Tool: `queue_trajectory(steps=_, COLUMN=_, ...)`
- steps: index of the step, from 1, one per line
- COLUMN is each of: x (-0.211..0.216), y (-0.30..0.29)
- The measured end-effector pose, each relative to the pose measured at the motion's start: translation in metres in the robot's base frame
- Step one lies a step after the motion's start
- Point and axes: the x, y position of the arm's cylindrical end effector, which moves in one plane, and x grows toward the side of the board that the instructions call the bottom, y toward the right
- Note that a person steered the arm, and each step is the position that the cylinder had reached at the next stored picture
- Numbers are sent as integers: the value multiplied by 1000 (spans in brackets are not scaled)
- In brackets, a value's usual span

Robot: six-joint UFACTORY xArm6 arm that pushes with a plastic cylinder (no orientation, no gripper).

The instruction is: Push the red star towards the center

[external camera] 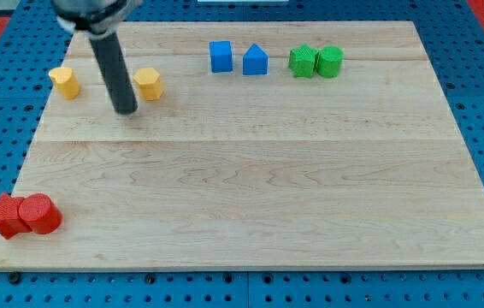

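My tip (126, 111) rests bare on the board, clamping nothing, just left of a yellow block (148, 84); the red star (4, 216) sits bottom-left, touching a red cylinder (40, 214)

The arm (109, 56) above my rod (126, 111) is cut off by the view's top edge. Far below-left of my tip, the red star (4, 215) overhangs the board (268, 188); its points are indistinct.
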Motion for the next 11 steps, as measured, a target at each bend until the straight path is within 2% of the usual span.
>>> queue_trajectory(steps=1, x=43, y=-102)
queue_trajectory(steps=2, x=63, y=-133)
queue_trajectory(steps=3, x=72, y=-133)
queue_trajectory(steps=4, x=150, y=-133)
queue_trajectory(steps=5, x=178, y=-133)
queue_trajectory(steps=6, x=177, y=-123)
queue_trajectory(steps=7, x=178, y=-58)
queue_trajectory(steps=11, x=128, y=78)
